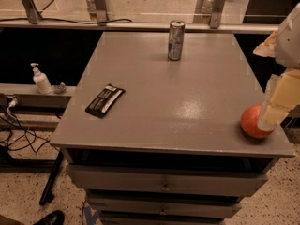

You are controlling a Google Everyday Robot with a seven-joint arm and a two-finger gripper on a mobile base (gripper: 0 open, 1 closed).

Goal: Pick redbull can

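The redbull can (176, 40), slim, silver and blue with a shiny top rim, stands upright at the far middle of the grey table top (178, 102). My gripper (268, 116) is at the right edge of the view, on the end of the pale arm. It hangs low over the table's right front corner, above a red-orange apple (253, 123). It is far from the can and holds nothing that I can see.
A flat black packet (104, 101) lies on the left part of the table. Drawers (164, 184) sit under the top. A white pump bottle (41, 79) stands on a low ledge to the left, with cables on the floor. A rail runs behind the table.
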